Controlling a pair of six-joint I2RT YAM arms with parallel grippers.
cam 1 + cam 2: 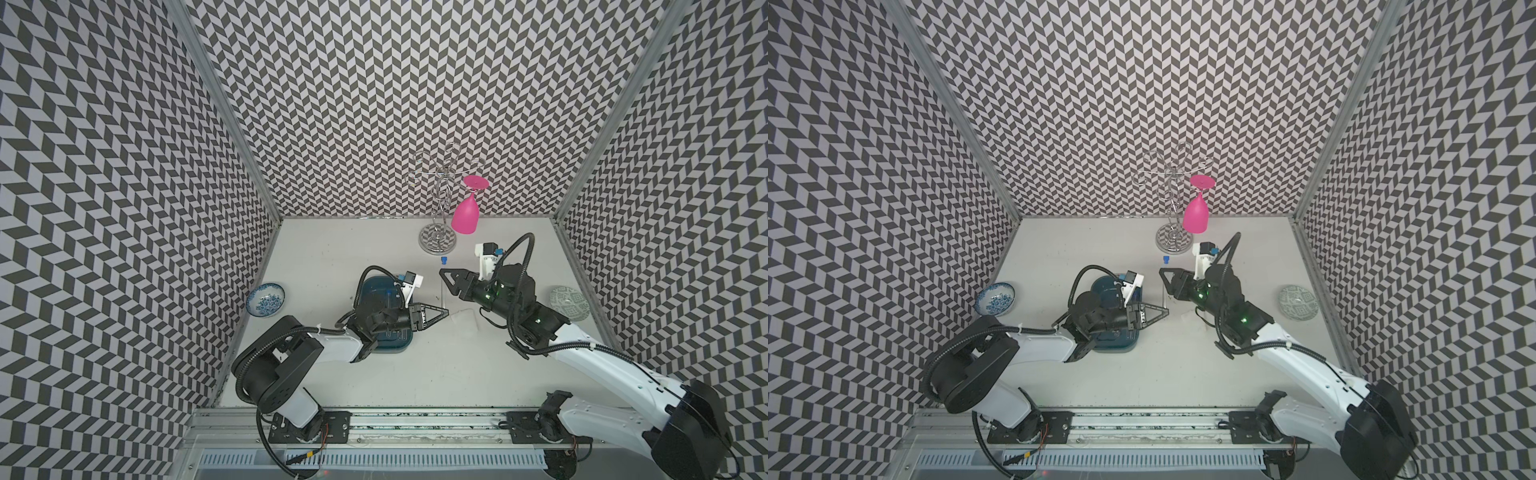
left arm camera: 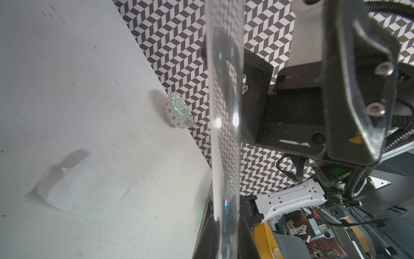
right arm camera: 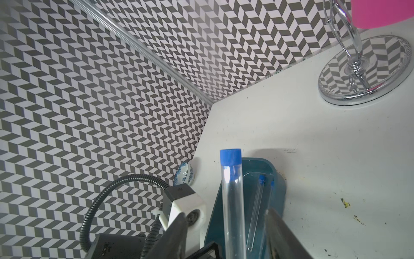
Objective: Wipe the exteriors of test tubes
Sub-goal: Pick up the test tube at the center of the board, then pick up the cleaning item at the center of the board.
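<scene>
A clear test tube (image 1: 441, 289) with a blue cap (image 1: 444, 260) stands upright in both top views. My left gripper (image 1: 447, 311) is shut on its lower end, seen close in the left wrist view (image 2: 226, 242). My right gripper (image 1: 443, 277) is open. Its jaws stand on either side of the upper tube (image 3: 231, 201) without touching it. Two more test tubes (image 3: 255, 210) lie in the teal tray (image 3: 277, 177), which sits under my left arm (image 1: 372, 291). The white tissue (image 1: 464, 321) lies flat on the table, below my right gripper (image 3: 226, 224).
A chrome wire rack (image 1: 437, 243) holding an upturned pink glass (image 1: 465, 212) stands at the back. A blue-and-white bowl (image 1: 266, 300) sits by the left wall. A green patterned bowl (image 1: 569, 302) sits by the right wall.
</scene>
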